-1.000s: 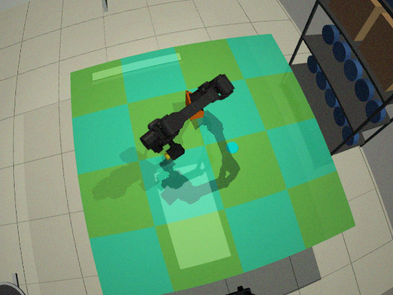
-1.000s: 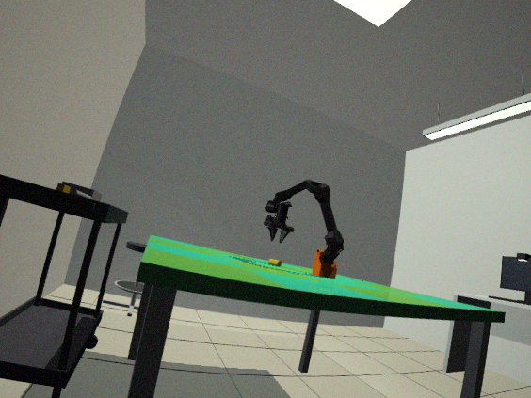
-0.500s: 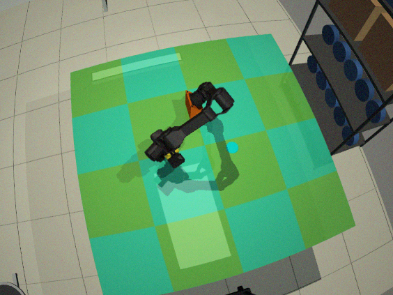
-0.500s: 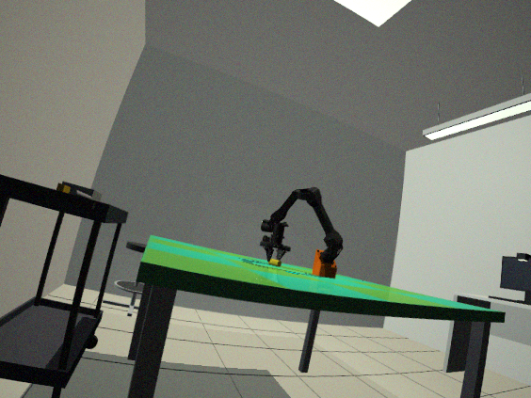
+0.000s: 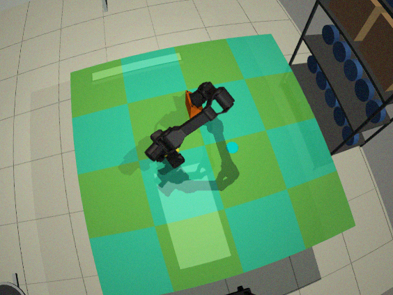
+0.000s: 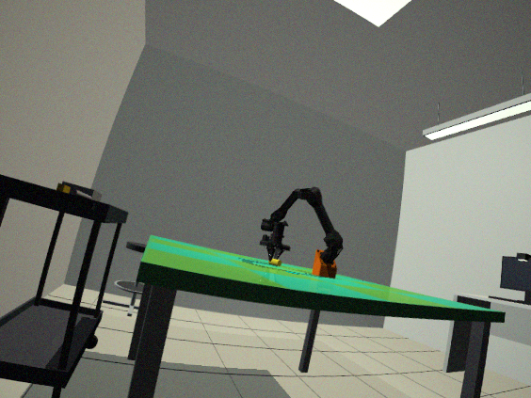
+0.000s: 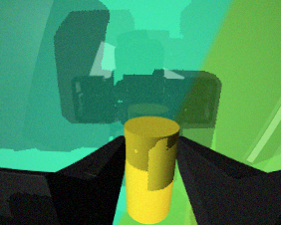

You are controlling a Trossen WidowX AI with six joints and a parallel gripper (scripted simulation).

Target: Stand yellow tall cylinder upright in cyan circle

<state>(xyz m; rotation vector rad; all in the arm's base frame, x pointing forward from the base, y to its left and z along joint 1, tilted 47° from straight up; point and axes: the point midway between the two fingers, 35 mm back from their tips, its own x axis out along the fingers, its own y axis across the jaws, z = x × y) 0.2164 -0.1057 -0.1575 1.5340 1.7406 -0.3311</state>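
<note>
Fingers closed against both sides of yellow cylinder (image 7: 149, 170), gripped lying flat on table (image 6: 226, 274). Gripper (image 6: 275, 258) pointed down. Cyan circle (image 5: 232, 147) located well apart, unoccupied.

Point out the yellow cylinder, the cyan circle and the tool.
yellow cylinder (image 7: 149, 183), wrist view, on its lit side.
cyan circle (image 5: 232, 148), top view, its centre.
tool (image 6: 275, 258), exterior view, midway between the fingertips.

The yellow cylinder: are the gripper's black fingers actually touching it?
Touching. In the wrist view both dark fingers meet the sides of the lying yellow cylinder, with no green table showing between them.
</note>
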